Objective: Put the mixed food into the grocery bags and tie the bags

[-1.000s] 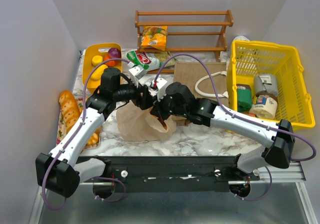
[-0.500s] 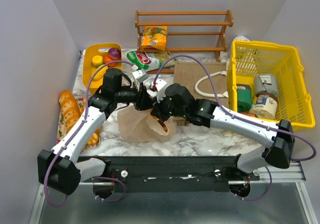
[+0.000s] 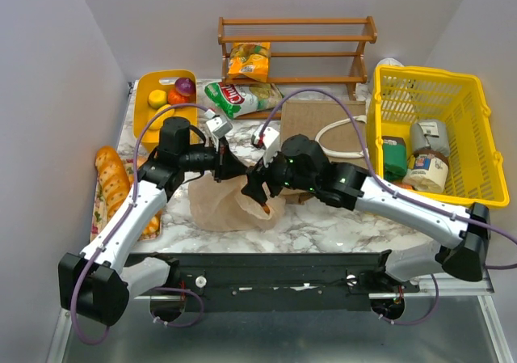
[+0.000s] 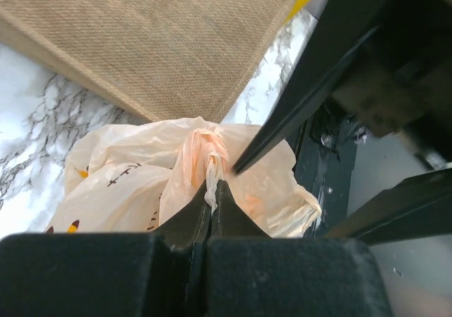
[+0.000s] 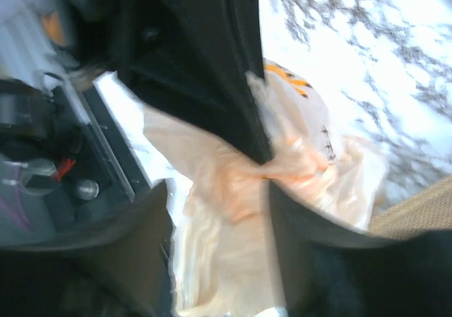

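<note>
Counted: two bags on white marble table (image 3: pixel 339 230), pale walls (image 3: pixel 145 23) around, namely peach plastic bag (image 3: pixel 230 209) at centre and jute tote (image 3: pixel 307 128) at 1 o'clock. Pinched tight on the plastic bag's twisted neck with left gripper (image 4: pixel 212 188); spread wide over it with right gripper (image 5: pixel 219 214).

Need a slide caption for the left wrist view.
Left claw pinching the twisted handle of the peach plastic bag, jute tote beyond.

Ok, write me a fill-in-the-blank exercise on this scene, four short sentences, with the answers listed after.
1. The left claw is ____ on the twisted handle of the peach plastic bag.
2. The right claw is ____, fingers wide apart.
3. The mesh basket on the right is coloured ____.
4. The jute tote lies ____, not upright.
Missing words: shut; open; yellow; flat.
</note>
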